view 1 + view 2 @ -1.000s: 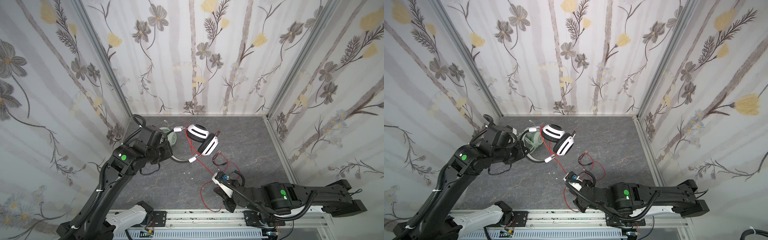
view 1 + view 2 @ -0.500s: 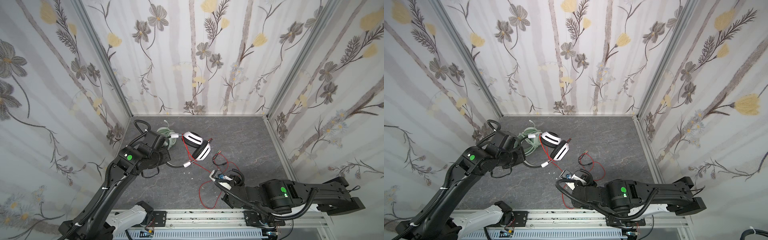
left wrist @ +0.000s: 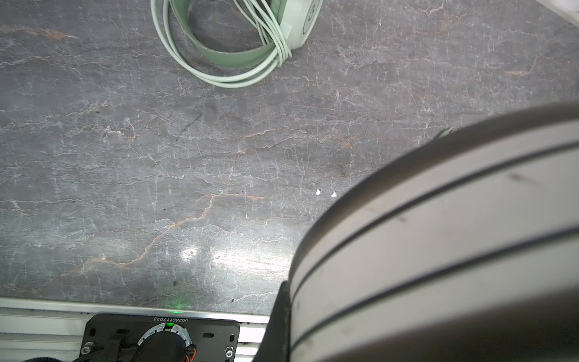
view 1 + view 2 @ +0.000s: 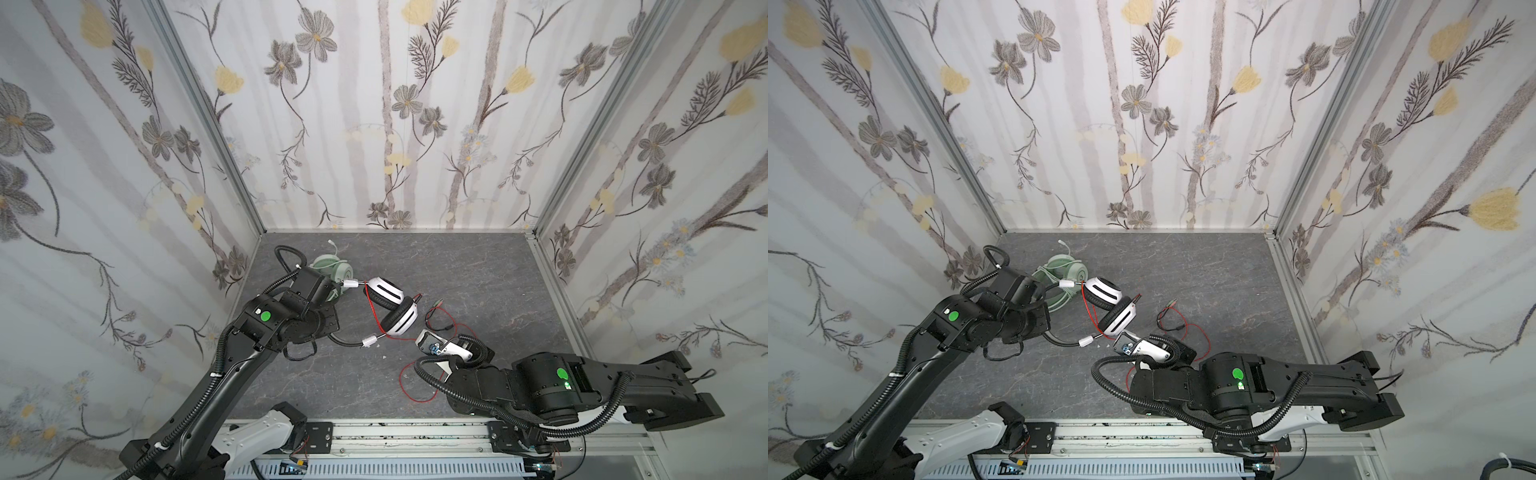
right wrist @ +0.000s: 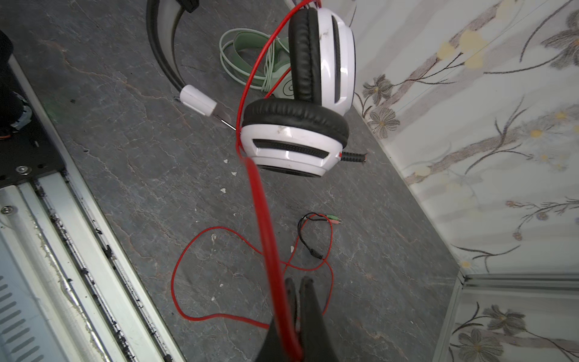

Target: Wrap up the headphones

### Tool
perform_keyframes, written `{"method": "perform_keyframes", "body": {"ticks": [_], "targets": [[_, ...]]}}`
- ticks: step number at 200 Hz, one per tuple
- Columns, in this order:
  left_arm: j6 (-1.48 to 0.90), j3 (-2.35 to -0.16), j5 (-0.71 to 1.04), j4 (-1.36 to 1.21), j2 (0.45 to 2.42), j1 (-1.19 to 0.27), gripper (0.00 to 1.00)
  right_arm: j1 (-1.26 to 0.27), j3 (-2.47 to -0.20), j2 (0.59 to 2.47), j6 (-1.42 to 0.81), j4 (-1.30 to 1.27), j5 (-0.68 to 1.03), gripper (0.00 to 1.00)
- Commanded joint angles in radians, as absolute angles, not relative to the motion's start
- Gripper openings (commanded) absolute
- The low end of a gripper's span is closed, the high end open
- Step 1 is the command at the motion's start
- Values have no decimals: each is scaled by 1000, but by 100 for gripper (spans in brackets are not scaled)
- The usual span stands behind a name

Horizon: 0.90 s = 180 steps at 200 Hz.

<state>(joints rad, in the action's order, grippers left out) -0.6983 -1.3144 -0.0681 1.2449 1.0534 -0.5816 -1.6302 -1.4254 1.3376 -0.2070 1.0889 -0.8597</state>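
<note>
Holding the white-and-black over-ear headset (image 4: 392, 307) raised over the grey table (image 4: 478, 270) by its stiff headband (image 3: 438, 235) in my clamped left gripper (image 4: 328, 334), I pinch its thin, limp red cable (image 5: 266, 225) in the closed right gripper (image 5: 297, 291), expecting snags.

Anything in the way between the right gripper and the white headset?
Nothing visible. The red cable runs clear from the shut right gripper to the white headset; the green headset lies beyond it, and only slack cable loops lie on the table.
</note>
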Motion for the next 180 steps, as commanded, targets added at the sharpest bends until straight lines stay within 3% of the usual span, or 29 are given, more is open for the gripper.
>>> {"method": "perform_keyframes", "body": {"ticks": [1, 39, 75, 103, 122, 155, 180], "targets": [[-667, -1312, -23, 1192, 1045, -589, 0, -1591, -1474, 1364, -117, 1094, -958, 5], [-650, -1287, 21, 1183, 1019, -619, 0, -1506, -1556, 1389, 57, 996, -930, 6], [-658, -1274, 19, 1185, 1005, -654, 0, -1433, -1629, 1449, 194, 932, -904, 14], [-664, -1274, 14, 1187, 995, -666, 0, -1387, -1670, 1495, 262, 907, -882, 24], [-669, -1272, 16, 1181, 989, -672, 0, -1369, -1698, 1520, 287, 890, -862, 40], [-678, -1276, 26, 1166, 989, -681, 0, -1351, -1756, 1582, 324, 876, -836, 54], [-681, -1279, 25, 1166, 989, -687, 0, -1331, -1799, 1647, 333, 901, -844, 57]]}}
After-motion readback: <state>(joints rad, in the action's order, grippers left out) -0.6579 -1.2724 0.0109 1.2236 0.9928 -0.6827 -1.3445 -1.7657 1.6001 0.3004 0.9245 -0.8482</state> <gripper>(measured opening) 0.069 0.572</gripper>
